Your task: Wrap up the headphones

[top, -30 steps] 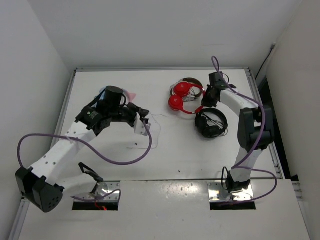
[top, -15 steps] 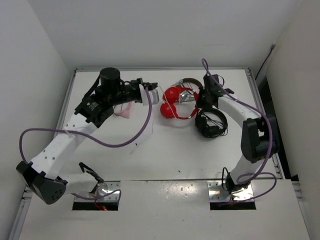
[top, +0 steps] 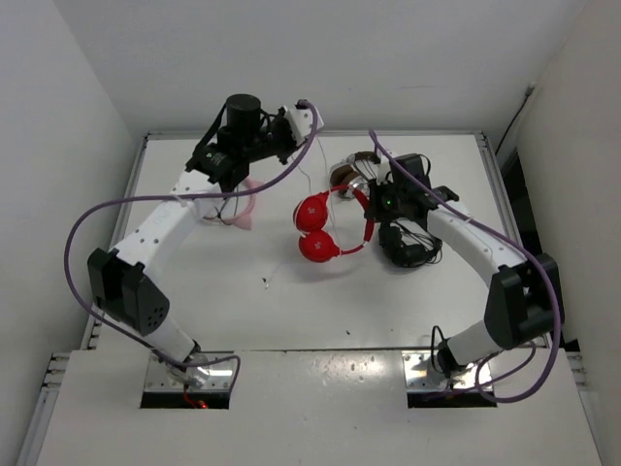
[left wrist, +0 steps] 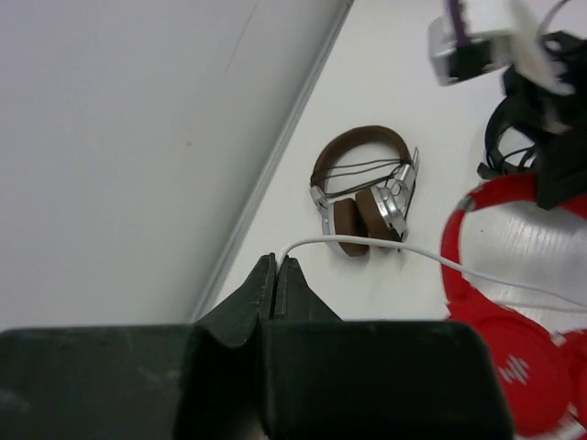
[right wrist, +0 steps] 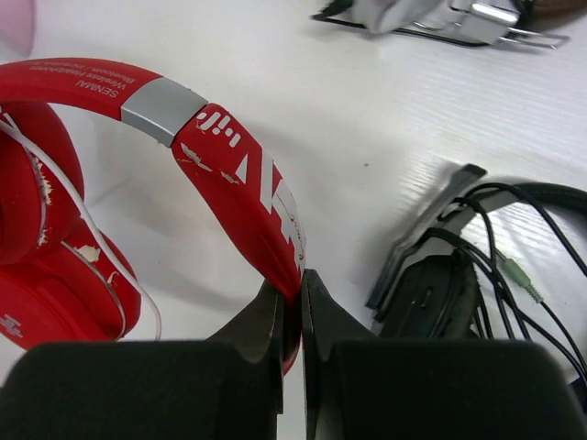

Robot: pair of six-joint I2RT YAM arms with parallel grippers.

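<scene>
The red headphones (top: 313, 213) are held up over the middle of the table (top: 291, 311), with both ear cups side by side at the 9 o'clock end. The headband (right wrist: 229, 170) arcs away from them toward 3 o'clock.

The right gripper (top: 373, 206) sits at that 3 o'clock end. In the right wrist view its fingers (right wrist: 323, 316) are clenched on the edge of the headband, with red showing between the tips.

The left arm reaches to the far edge of the table, at about 12 o'clock from the red pair. The left gripper (top: 303, 123) hangs there with its fingers (left wrist: 246, 298) pressed together, pinching the end of the white cable (left wrist: 431, 257). The cable comes out of the tips and runs across to the red ear cup (left wrist: 527, 367).

A brown-and-silver pair (top: 351, 171) lies at 1 o'clock of the red pair, close to it. A black pair (top: 408, 245) with a tangle of black cable lies at 3 o'clock, just beside the right gripper and near the headband. It does not touch the headband.

A pink object (top: 243, 212) rests under the left arm, at 9 o'clock of the red pair and apart from it.
</scene>
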